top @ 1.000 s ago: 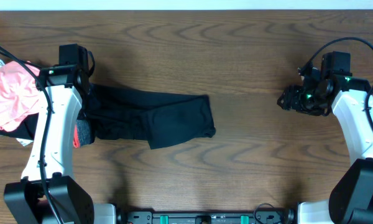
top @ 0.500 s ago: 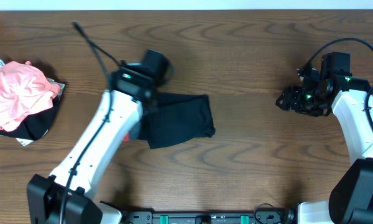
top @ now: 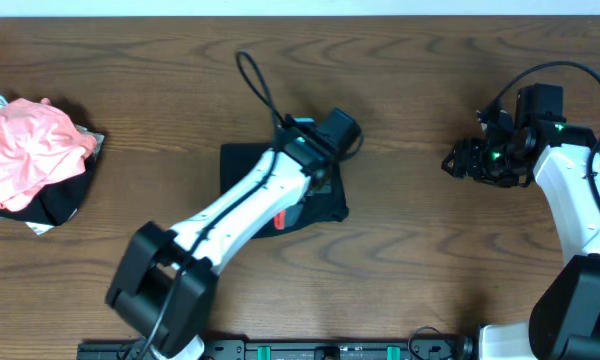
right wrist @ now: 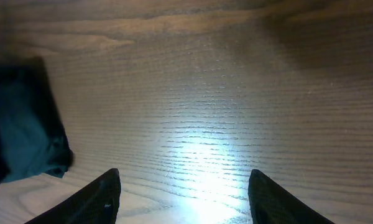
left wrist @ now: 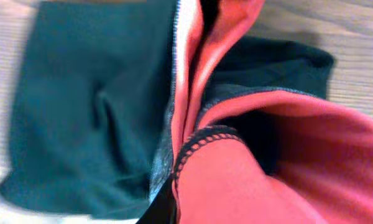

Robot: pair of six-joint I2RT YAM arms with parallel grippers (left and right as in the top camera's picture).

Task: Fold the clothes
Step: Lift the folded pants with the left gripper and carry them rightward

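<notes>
Leggings (top: 242, 165): black, coral-edged waistband, set mid-desk (top: 430, 260), half folded. Waistband end is gripped by the closed left fingers (top: 323, 172), above the leg end. Right fingers (right wrist: 102, 196) are open, empty, well apart. Next move judged: waistband laid flat, then released.

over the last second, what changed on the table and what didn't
The left gripper swung from the table's left side rightward, carrying the waistband end of the leggings over the legs, so they now lie doubled and shorter. It stayed shut on them throughout. The right gripper hung open in place, and the pink clothes pile at the left edge did not move.
</notes>
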